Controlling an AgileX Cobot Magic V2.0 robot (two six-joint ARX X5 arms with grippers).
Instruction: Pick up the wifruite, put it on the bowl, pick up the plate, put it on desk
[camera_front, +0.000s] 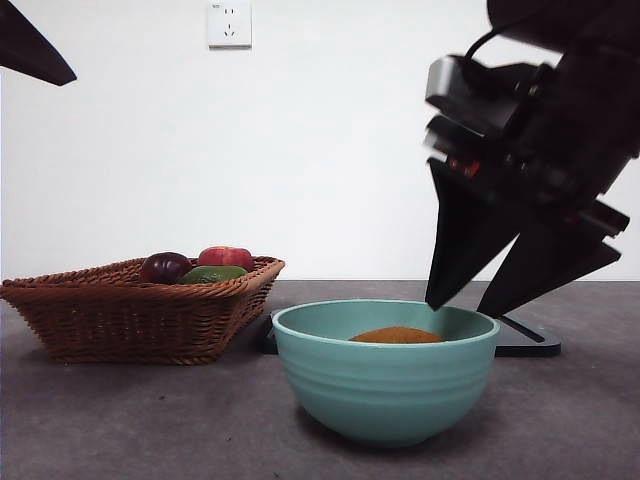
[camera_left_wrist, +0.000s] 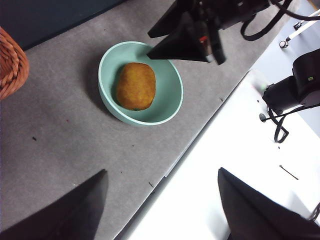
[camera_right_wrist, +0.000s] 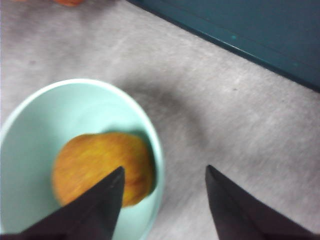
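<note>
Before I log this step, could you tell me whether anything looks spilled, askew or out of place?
Nothing stands out. The wifruite lies inside the upright bowl, with the open right gripper above its rim. The basket sits level on the desk with its fruit inside.

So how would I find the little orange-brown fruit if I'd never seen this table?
Look for the big mint-teal bowl on the dark grey desk, in front of the woven basket. The wifruite lies inside the bowl, under the open right gripper. It is dull orange-brown and alone there, while the dark purple, red and green fruits sit in the basket.
</note>
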